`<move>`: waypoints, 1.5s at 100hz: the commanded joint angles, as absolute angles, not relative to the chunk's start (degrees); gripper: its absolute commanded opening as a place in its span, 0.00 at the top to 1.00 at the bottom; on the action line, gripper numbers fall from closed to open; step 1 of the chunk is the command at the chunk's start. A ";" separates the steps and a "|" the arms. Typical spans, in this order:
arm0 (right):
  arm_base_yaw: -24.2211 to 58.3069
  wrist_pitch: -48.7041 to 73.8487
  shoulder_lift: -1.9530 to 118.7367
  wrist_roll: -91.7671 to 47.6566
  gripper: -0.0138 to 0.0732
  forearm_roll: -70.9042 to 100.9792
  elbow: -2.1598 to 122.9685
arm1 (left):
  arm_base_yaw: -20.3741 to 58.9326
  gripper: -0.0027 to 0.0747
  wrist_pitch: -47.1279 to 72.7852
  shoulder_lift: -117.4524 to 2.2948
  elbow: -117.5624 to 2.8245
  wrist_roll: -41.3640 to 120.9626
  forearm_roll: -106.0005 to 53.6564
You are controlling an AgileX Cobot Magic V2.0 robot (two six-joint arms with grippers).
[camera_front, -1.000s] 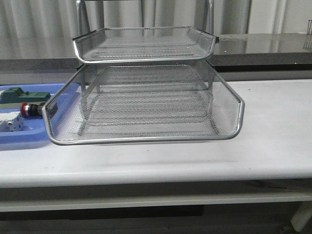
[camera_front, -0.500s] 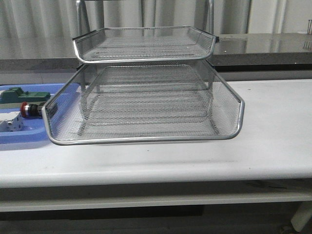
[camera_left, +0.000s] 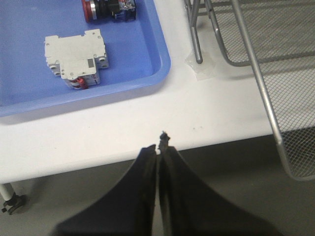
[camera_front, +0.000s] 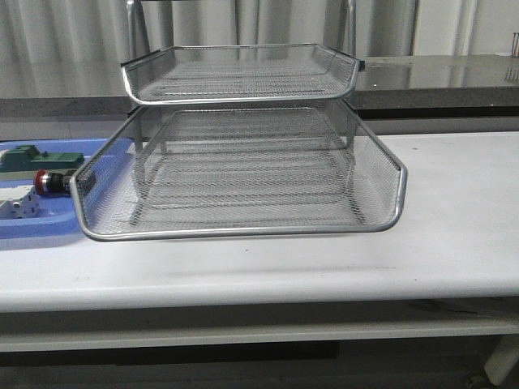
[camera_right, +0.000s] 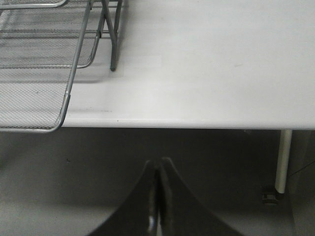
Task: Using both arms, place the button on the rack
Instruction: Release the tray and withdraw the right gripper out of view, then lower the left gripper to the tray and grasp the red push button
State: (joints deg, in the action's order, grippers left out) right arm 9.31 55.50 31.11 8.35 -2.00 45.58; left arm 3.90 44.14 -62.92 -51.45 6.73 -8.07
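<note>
The button point(camera_front: 50, 181), with its red head and black body, lies on the blue tray point(camera_front: 32, 228) left of the rack point(camera_front: 239, 174); the left wrist view shows the button point(camera_left: 109, 8) at the frame's edge. The silver wire-mesh rack stands mid-table with its middle tray slid forward. My left gripper point(camera_left: 158, 147) is shut and empty, held off the table's front edge, well short of the button. My right gripper point(camera_right: 159, 162) is shut and empty too, held up off the table's front edge beside the rack's pulled-out tray point(camera_right: 34, 88). Neither arm shows in the front view.
A white block point(camera_left: 76, 58) lies on the blue tray point(camera_left: 133, 64) near the button, and a green block point(camera_front: 36, 158) sits at the tray's back. A rack leg point(camera_left: 196, 39) stands just beside the tray. A table leg point(camera_right: 284, 157) shows in the right wrist view.
</note>
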 commanded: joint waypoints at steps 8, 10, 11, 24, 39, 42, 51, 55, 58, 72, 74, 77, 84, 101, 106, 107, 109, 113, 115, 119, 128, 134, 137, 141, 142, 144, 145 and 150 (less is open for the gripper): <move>9.03 52.41 31.31 8.23 0.92 -2.93 47.57 | 3.96 0.63 43.92 -62.21 -53.57 8.97 -8.64; 9.03 52.41 31.31 8.23 0.92 -2.93 47.57 | 3.96 0.57 44.06 -62.21 -53.57 8.97 -8.64; 9.03 52.41 31.31 8.23 0.92 -2.93 47.57 | 3.96 0.55 44.06 -62.21 -53.57 8.97 -8.64; 9.03 52.41 31.31 8.23 0.92 -2.93 47.57 | 3.96 0.18 44.27 -62.21 -53.57 8.97 -8.64; 9.03 52.41 31.31 8.23 0.92 -2.93 47.57 | 3.96 0.10 44.07 -62.21 -53.57 8.97 -8.76; 9.03 52.41 31.31 8.23 0.92 -2.93 47.57 | 3.96 0.10 44.07 -62.21 -53.57 8.97 -9.29; 9.03 52.41 31.31 8.23 0.92 -2.93 47.57 | 3.96 0.10 43.80 -62.21 -53.57 8.97 -9.66; 9.03 52.41 31.31 8.23 0.92 -2.93 47.57 | 3.96 0.10 43.20 -62.21 -53.57 8.97 -9.66; 9.03 52.41 31.31 8.23 0.92 -2.93 47.57 | 3.96 0.10 42.78 -62.21 -53.68 9.11 -9.45; 9.03 52.41 31.31 8.23 0.92 -2.93 47.57 | 3.96 0.10 43.20 -64.47 -58.26 12.13 -5.78; 9.03 52.41 31.31 8.23 0.92 -2.93 47.57 | 3.96 0.10 43.60 -65.19 -59.42 12.42 -5.16; 9.03 52.41 31.31 8.23 0.92 -2.93 47.57 | 3.96 0.10 44.73 -66.26 -61.16 13.86 -4.58; 9.03 52.41 31.31 8.23 0.92 -2.93 47.57 | 3.96 0.10 47.88 -69.72 -66.09 17.81 -4.29; 9.03 52.41 31.31 8.23 0.92 -2.93 47.57 | 3.96 0.10 55.57 -80.67 -79.64 26.43 -4.17; 9.03 52.41 31.31 8.23 0.92 -2.93 47.57 | 3.96 0.10 57.41 -83.93 -83.52 29.13 -3.78; 9.03 52.41 31.31 8.23 0.92 -2.93 47.57 | 3.96 0.10 57.61 -84.41 -84.06 29.64 -3.64; 9.03 52.41 31.31 8.23 0.92 -2.93 47.57 | 3.96 0.10 58.13 -85.79 -85.70 30.11 -3.38; 9.03 52.41 31.31 8.23 0.92 -2.93 47.57 | 3.96 0.10 59.08 -88.59 -88.94 30.97 -2.72; 9.03 52.41 31.31 8.23 0.92 -2.93 47.57 | 3.96 0.10 59.47 -89.97 -90.53 31.13 -2.26; 9.03 52.41 31.31 8.23 0.92 -2.93 47.57 | 3.96 0.10 60.50 -92.25 -93.15 31.13 -1.70; 9.03 52.41 31.31 8.23 0.92 -2.93 47.57 | 3.96 0.10 63.20 -97.99 -99.57 31.13 -0.87; 9.03 52.41 31.31 8.23 0.92 -2.93 47.57 | 3.96 0.10 64.67 -101.70 -103.38 31.25 0.00; 9.03 52.41 31.31 8.23 0.92 -2.93 47.57 | 3.96 0.10 65.15 -103.25 -104.94 31.25 0.00; 9.03 52.41 31.31 8.23 0.92 -2.93 47.57 | 3.96 0.10 65.54 -105.49 -107.05 31.54 0.86; 9.03 52.41 31.31 8.23 0.92 -2.93 47.57 | 3.96 0.10 65.55 -105.84 -107.39 31.54 0.88; 9.03 52.41 31.31 8.23 0.92 -2.93 47.57 | 3.96 0.10 65.80 -106.90 -108.38 31.54 1.35; 9.03 52.41 31.31 8.23 0.92 -2.93 47.57 | 3.96 0.10 65.94 -107.26 -108.69 31.54 1.65; 9.03 52.47 31.31 8.23 0.92 -2.93 47.57 | 3.96 0.10 66.34 -109.55 -111.04 31.85 2.77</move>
